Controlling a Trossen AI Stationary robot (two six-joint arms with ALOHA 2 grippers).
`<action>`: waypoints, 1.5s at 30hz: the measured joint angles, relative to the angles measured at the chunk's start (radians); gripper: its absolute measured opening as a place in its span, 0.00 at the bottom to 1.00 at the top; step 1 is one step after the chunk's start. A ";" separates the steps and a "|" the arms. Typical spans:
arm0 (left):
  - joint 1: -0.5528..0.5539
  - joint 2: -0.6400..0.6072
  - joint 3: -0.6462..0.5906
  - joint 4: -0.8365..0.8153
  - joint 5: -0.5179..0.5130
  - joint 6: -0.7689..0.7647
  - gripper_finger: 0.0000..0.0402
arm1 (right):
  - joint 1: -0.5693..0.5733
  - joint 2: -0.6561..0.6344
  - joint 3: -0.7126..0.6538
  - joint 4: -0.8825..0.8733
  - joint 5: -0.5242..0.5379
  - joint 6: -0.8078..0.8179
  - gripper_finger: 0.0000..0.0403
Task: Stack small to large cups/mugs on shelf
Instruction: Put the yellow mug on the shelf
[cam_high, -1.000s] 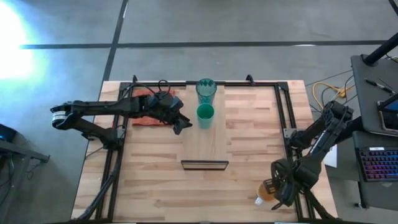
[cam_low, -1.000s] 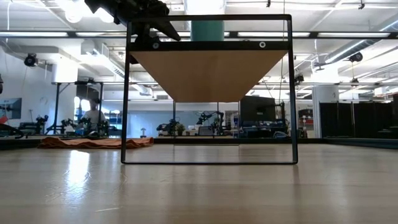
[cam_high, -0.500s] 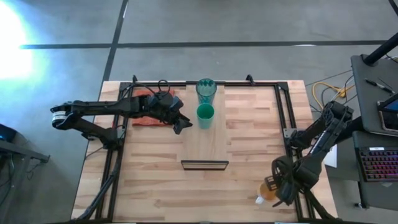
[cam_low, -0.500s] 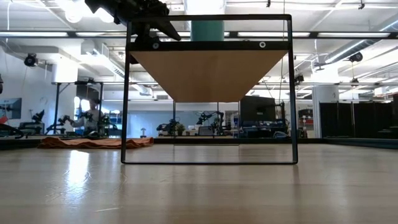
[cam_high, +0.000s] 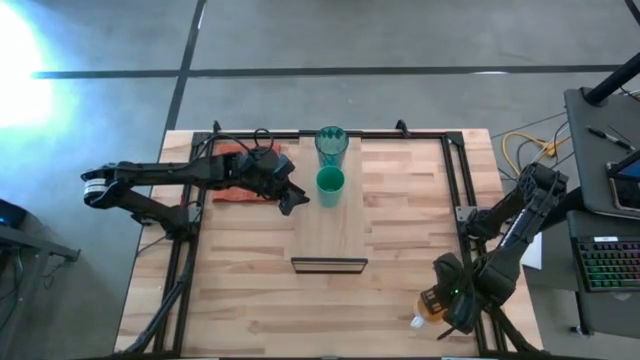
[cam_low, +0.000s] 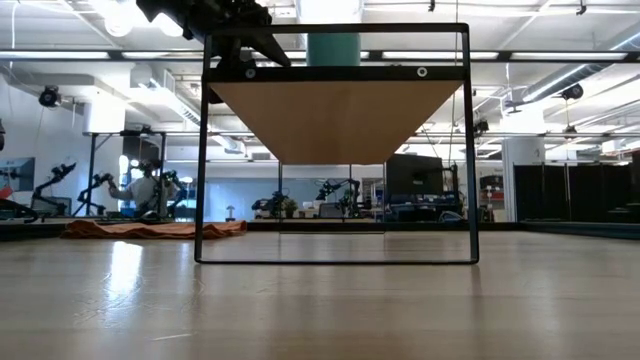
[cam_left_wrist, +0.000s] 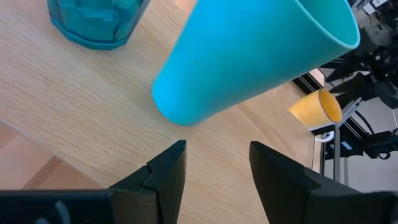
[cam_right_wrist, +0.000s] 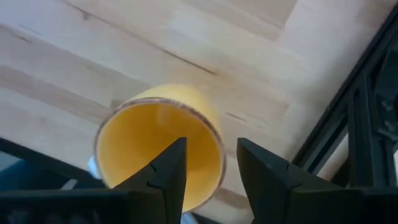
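The shelf (cam_high: 330, 235) stands on a dark frame at the table's middle. The teal tumbler (cam_high: 332, 143) and the green cup (cam_high: 330, 186) stand upright on their bases on its far part. My left gripper (cam_high: 291, 203) is open and empty, just left of the green cup (cam_left_wrist: 249, 56). The orange mug (cam_high: 428, 306) stands on the table near the near right corner, its white handle (cam_high: 416, 322) toward the near edge. My right gripper (cam_right_wrist: 211, 163) is open over the mug (cam_right_wrist: 155, 143), one finger above its mouth and one outside its wall. My right gripper comes at the orange mug from above, its fingers astride the mug's rim (cam_right_wrist: 214, 140) on one side. I cannot tell whether either finger touches the wall. The mug stands on the table.
An orange-red cloth (cam_high: 240, 190) lies at the table's far left, under my left arm. Dark frame rails (cam_high: 455, 190) run along the table's sides, one close to the mug. The shelf's near half (cam_high: 330, 240) is bare.
My right gripper has shifted a little toward the table's left over the orange mug, covering more of it. My left gripper and the two cups on the shelf have kept still.
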 joint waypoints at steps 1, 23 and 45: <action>0.000 0.000 0.000 0.000 0.000 0.000 0.40 | 0.000 0.001 -0.007 0.002 0.000 -0.006 0.33; 0.000 0.000 0.000 0.000 -0.014 -0.027 0.40 | 0.000 0.014 -0.176 0.251 -0.071 -0.138 0.32; 0.000 0.000 -0.001 -0.003 -0.014 -0.026 0.40 | -0.105 -0.036 -0.138 0.196 -0.044 -0.275 0.03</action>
